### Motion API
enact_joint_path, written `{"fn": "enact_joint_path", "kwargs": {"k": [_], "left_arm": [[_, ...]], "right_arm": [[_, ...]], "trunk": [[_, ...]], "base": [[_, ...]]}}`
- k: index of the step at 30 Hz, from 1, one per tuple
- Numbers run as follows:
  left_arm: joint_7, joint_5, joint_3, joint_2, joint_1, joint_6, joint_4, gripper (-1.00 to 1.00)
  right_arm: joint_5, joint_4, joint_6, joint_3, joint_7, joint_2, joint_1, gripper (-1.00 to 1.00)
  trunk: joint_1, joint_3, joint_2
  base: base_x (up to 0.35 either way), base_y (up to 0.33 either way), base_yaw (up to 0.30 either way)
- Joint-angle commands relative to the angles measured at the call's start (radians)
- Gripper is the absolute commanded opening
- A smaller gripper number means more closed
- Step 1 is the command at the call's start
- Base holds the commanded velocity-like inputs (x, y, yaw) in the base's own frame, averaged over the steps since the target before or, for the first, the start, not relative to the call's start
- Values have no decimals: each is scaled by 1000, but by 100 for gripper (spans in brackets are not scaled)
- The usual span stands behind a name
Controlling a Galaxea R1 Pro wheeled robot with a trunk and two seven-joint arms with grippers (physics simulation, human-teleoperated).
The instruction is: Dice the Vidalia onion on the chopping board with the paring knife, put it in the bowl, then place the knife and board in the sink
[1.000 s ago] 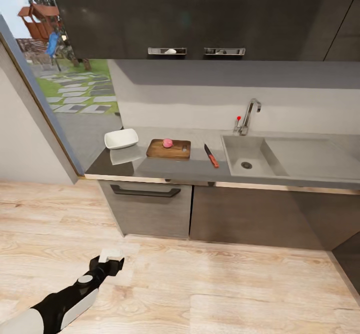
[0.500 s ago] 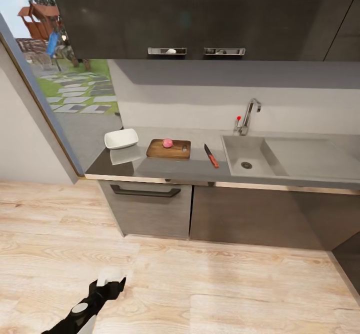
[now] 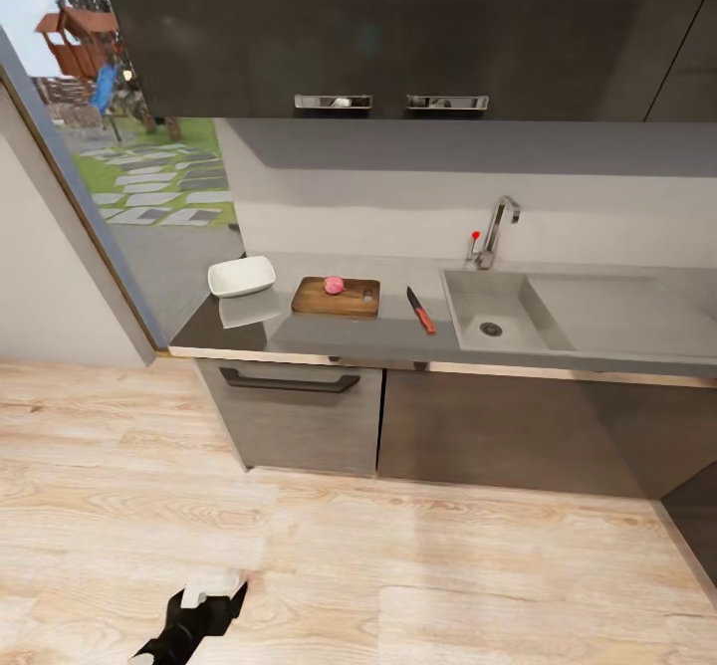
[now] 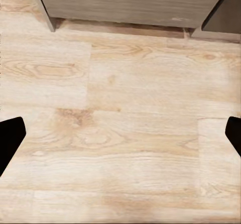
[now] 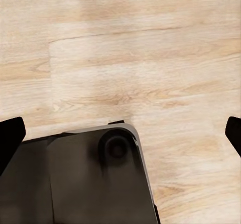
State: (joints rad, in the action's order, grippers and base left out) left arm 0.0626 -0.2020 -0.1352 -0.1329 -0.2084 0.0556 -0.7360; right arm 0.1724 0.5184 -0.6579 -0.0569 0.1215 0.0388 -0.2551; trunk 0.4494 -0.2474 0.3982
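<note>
The onion [image 3: 334, 285] already sits whole on the chopping board [image 3: 337, 298] on the tabletop [image 3: 329, 332], the knife [image 3: 420, 310] beside it untouched, so dicing remains; both grippers' jaws are spread wide, empty.

Vidalia onion [image 3: 334, 285]: small pinkish-red ball, whole, resting on the chopping board [image 3: 337, 298], a dark brown wooden rectangle lying flat on the glossy grey countertop [image 3: 329, 334]. Bowl [image 3: 242, 276]: white, squarish, near the board's left end. Paring knife [image 3: 420, 310]: dark blade, red-orange handle, flat between board and grey steel sink [image 3: 495, 311].
</note>
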Motion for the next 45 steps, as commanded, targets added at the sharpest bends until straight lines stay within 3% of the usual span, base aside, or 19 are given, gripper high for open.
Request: {"fn": "enact_joint_path", "kwargs": {"k": [1, 5, 12, 23, 27, 32, 34, 37, 40, 45], "left_arm": [[2, -9, -3, -4, 0, 3, 17, 100], [4, -7, 0, -8, 1, 5, 58, 100], [6, -12, 1, -39, 2, 5, 82, 100], [9, -12, 2, -20, 14, 10, 67, 100], [9, -44, 2, -19, 40, 7, 12, 100], [7, -134, 5, -19, 85, 1, -107, 100], [6, -146, 6, -19, 98, -2, -158, 100], [4, -158, 24, -21, 133, -45, -310, 100], [3, -163, 78, -21, 167, -134, -442, 100], [5, -163, 110, -16, 207, -189, -508, 100]], "right_arm": [[9, 2, -2, -6, 4, -1, 0, 100], [9, 2, -2, -6, 4, -1, 0, 100], [9, 2, -2, -6, 4, 0, 0, 100], [9, 2, -2, -6, 4, 0, 0, 100], [9, 2, -2, -6, 4, 0, 0, 100], [9, 2, -2, -6, 4, -1, 0, 100], [9, 2, -2, -6, 4, -1, 0, 100], [9, 2, -2, -6, 4, 0, 0, 100], [9, 2, -2, -6, 4, -1, 0, 100], [9, 2, -2, -6, 4, 0, 0, 100]], "trunk": [[1, -2, 2], [1, -2, 2], [1, -2, 2], [1, -2, 2], [1, -2, 2], [1, -2, 2], [1, -2, 2], [1, -2, 2], [1, -2, 2], [1, -2, 2]], "base": [[0, 0, 0], [0, 0, 0], [0, 0, 0], [0, 0, 0], [0, 0, 0], [0, 0, 0], [0, 0, 0], [0, 0, 0], [0, 0, 0], [0, 0, 0]]}}
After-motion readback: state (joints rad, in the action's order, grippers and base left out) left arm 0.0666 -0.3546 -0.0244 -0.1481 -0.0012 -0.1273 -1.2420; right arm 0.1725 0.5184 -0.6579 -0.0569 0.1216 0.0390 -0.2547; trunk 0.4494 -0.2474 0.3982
